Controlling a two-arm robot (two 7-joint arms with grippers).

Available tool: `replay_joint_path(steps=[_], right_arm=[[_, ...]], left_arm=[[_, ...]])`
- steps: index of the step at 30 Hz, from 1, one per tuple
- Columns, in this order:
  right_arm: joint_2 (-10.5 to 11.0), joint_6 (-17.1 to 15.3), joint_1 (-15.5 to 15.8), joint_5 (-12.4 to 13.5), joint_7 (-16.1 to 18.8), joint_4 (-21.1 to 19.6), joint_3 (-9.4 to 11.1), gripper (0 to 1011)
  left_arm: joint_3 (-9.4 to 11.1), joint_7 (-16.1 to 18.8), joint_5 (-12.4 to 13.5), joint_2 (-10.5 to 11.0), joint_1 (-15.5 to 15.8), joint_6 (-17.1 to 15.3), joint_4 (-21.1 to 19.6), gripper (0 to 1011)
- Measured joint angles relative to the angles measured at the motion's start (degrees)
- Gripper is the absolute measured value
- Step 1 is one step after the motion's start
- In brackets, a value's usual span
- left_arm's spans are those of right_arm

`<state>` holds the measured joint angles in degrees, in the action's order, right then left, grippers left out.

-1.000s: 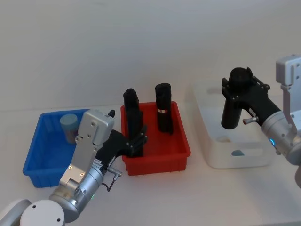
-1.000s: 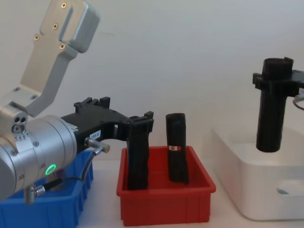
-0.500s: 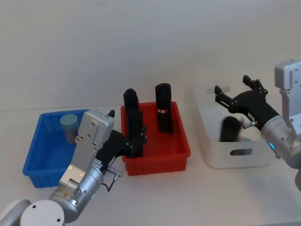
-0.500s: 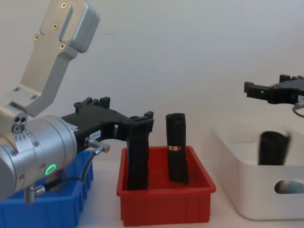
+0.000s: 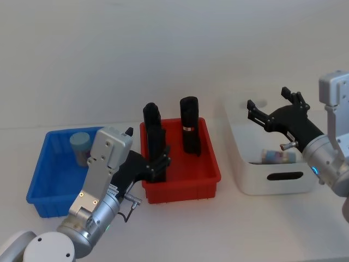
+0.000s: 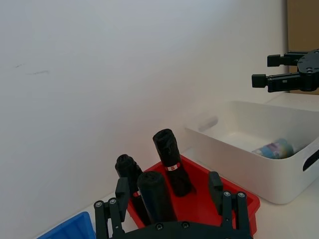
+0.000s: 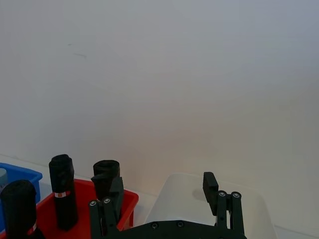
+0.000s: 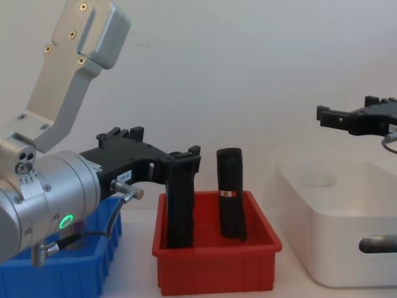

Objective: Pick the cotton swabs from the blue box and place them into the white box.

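Nearest the robot, low at the left of the head view, the left gripper [image 5: 158,164] reaches forward between the blue box [image 5: 41,191] and the red bin [image 5: 210,180], its black fingers spread apart with nothing between them, their tips at the near left corner of the red bin beside one of the tall black upright objects [image 5: 154,136]. In the blue box, toward its far side, one jar of cotton swabs [image 5: 80,147] stands upright, its pale blue lid facing up and its long axis vertical. The red bin sits in the middle of the table, just beside the blue box, and holds the black objects standing on end; a second black upright object [image 5: 190,132] carries a small band near its top. To the right, apart from the red bin, stands the white box [image 5: 245,180], with an oval handle cutout in its near wall. Inside it a second jar of cotton swabs [image 5: 279,156] lies on its side, its long axis running roughly left to right across the box floor; the left wrist view shows it [image 6: 273,149] resting near the box wall. Above the white box's far half hovers the right gripper [image 5: 272,112], its fingers wide apart and empty.
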<state>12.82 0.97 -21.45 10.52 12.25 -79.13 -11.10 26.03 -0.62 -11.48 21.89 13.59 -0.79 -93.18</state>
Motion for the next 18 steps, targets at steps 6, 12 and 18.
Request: replay_joint_path(steps=[6, 12, 18], right_arm=[[0.0, 0.2, 0.1, 0.0, 0.1, -0.1, 0.0, 1002], [0.1, 0.3, 0.1, 0.1, 0.2, -0.2, 0.1, 1002], [0.1, 0.3, 0.2, 0.1, 0.2, -0.3, 0.1, 1002]], left_arm=[[0.0, 0.0, 0.0, 0.0, 0.0, 0.0, 0.0, 1000], [0.0, 0.0, 0.0, 0.0, 0.0, 0.0, 0.0, 1000], [0.0, 0.0, 0.0, 0.0, 0.0, 0.0, 0.0, 1000]])
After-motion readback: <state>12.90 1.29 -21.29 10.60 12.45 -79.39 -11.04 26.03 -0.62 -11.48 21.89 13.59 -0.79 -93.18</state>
